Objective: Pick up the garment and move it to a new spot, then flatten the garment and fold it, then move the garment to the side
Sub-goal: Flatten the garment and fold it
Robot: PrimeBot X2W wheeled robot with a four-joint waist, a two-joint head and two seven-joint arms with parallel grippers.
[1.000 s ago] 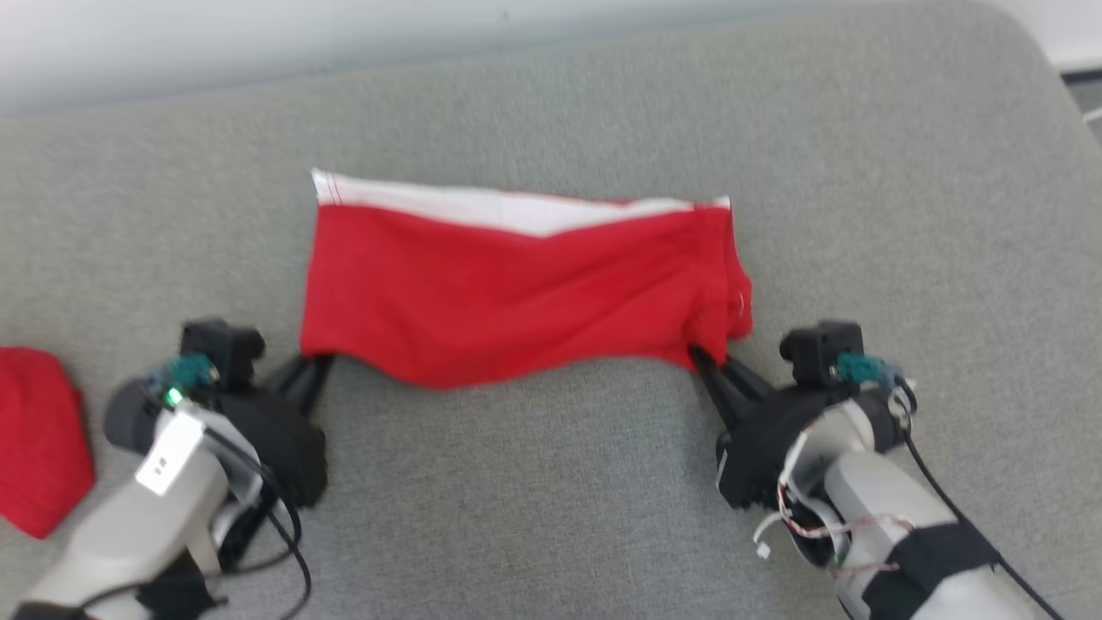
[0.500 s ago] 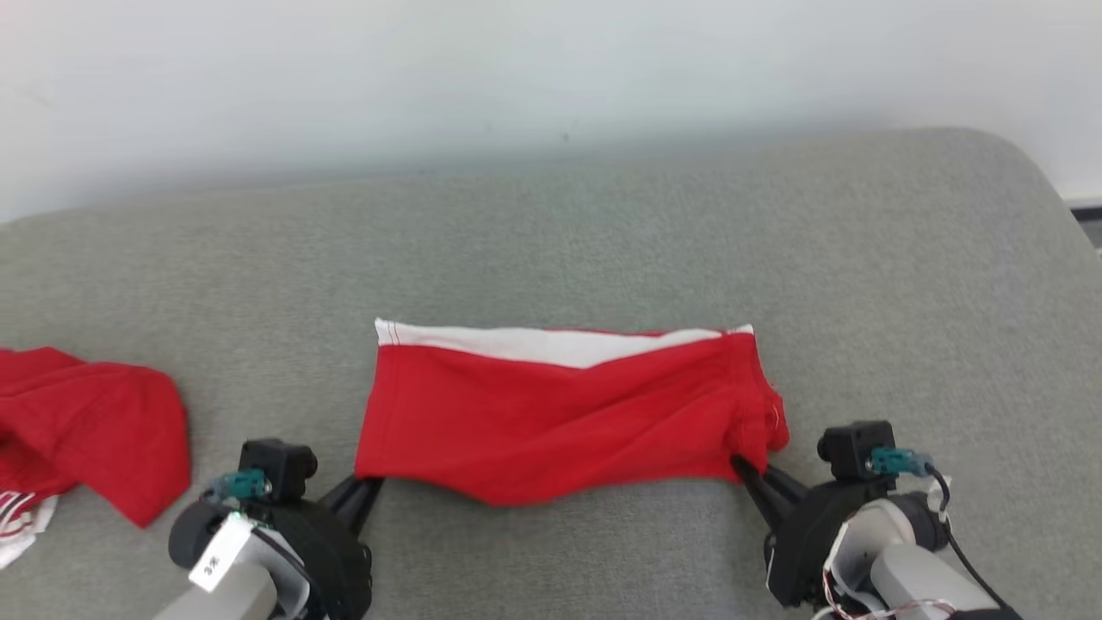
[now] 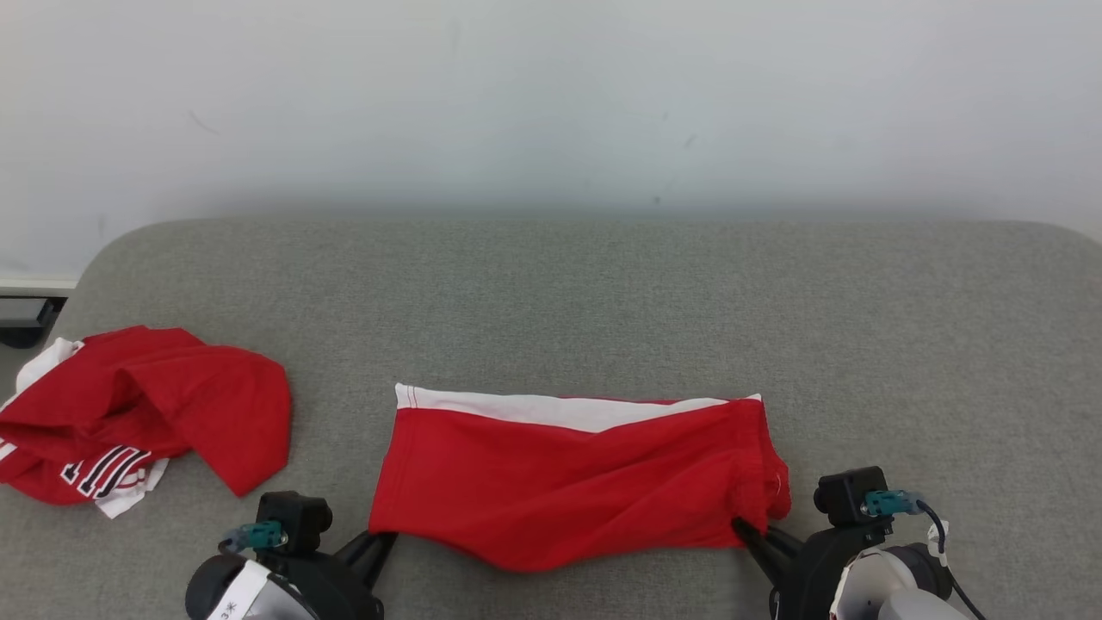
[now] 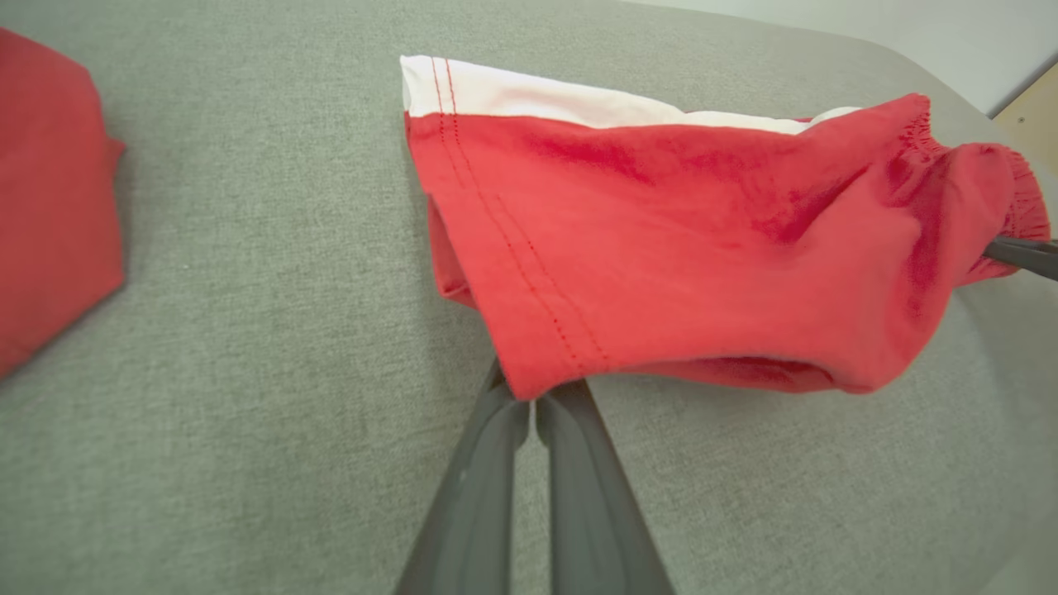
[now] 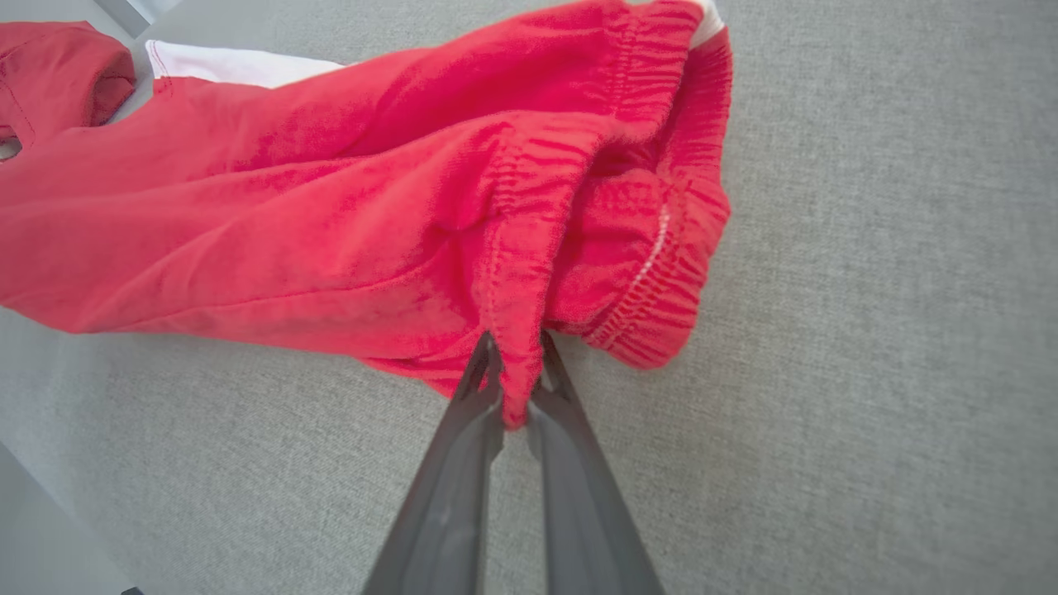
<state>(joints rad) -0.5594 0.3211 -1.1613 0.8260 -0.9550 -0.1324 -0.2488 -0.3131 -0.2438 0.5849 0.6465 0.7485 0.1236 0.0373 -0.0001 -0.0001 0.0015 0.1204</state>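
Red garment spans left-right just beyond both arms, left gripper pinched tight on its near-left corner, right gripper clamped on the near-right waistband, equally close.

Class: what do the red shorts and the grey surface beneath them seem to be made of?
The red shorts: soft matte cloth, likely cotton or polyester; it drapes, creases, shows stitching and a gathered waistband. The grey surface: matte woven upholstery; fine weave visible, rounded corners.
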